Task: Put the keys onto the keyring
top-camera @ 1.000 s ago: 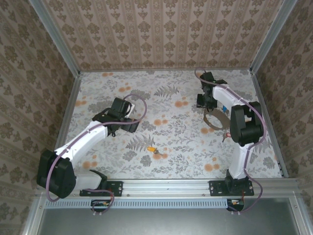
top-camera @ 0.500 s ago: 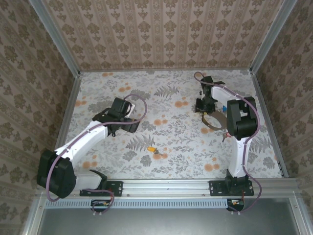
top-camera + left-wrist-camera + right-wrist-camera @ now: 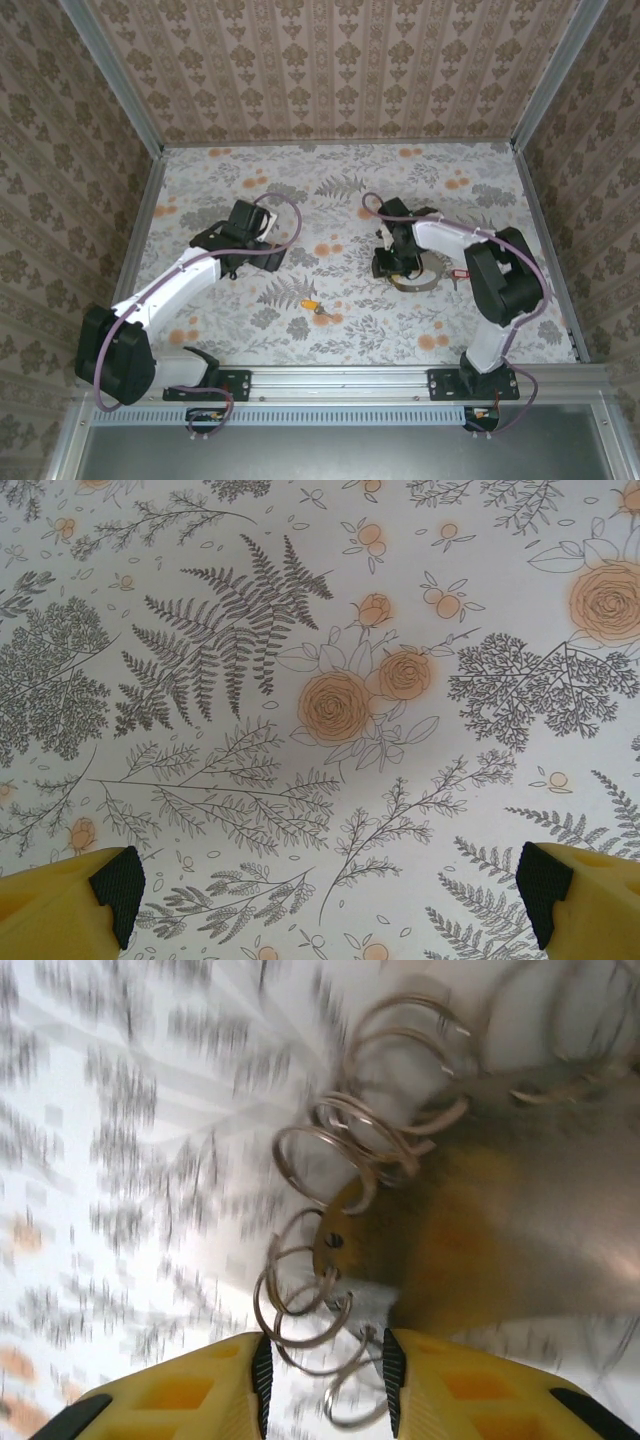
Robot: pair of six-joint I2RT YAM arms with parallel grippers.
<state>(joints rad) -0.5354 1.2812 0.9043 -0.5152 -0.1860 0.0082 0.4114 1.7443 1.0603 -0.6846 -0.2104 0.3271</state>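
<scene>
Nearest, small yellow-headed metal key (image 3: 312, 305) on the floral-print table (image 3: 480, 170), thin grey oval metal keyring (image 3: 418, 288) pinched in the narrowed right gripper (image 3: 325, 1380), small red-headed key (image 3: 460, 272) just beside it, left gripper (image 3: 330, 885) spread wide

Grey keyring (image 3: 412, 287), yellow-headed key (image 3: 311, 304), fern-and-rose patterned table (image 3: 300, 200).

I was in a small robot test box, a lab sort of place, not a real home. The walls (image 3: 330, 70) had brown flower paper, but bare metal posts (image 3: 112, 75) stood at the corners. The table (image 3: 300, 190) had a cloth w/ ferns & orange roses. My 2 arm bases (image 3: 215, 380) were bolted to a metal rail (image 3: 340, 378), w/ purple cables (image 3: 285, 215) looping off the arms.
</scene>
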